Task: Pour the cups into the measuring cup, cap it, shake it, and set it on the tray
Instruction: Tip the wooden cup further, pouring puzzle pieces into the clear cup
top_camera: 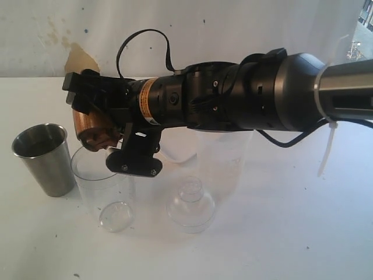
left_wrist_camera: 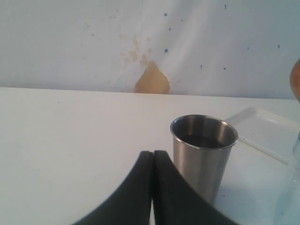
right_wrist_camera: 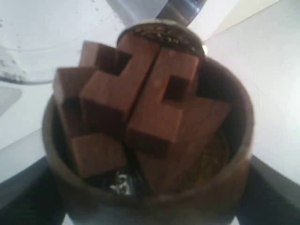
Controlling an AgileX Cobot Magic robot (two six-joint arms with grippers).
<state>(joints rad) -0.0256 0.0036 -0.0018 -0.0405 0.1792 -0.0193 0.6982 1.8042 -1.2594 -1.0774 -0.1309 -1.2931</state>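
The right hand (top_camera: 106,123) grips the wooden cup (top_camera: 87,127), tilted over the measuring cup (top_camera: 104,182) at the desk's left end, with the blocks (right_wrist_camera: 140,108) not yet out. The left hand (left_wrist_camera: 153,157) is closed and empty. The steel cup (top_camera: 45,158), cap (top_camera: 191,204), shaking and tray (left_wrist_camera: 269,133) are left.

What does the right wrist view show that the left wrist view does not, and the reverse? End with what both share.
Only the right wrist view: the right end effector's fingers gripping the wooden cup, and the interlocking brown wooden blocks inside it. Only the left wrist view: the left end effector, shut on nothing, the steel tumbler standing upright, a corner of the white tray, and a tan wall stain. Both: the white tabletop and the wooden cup; a metal rim behind the wooden cup may be the same tumbler.
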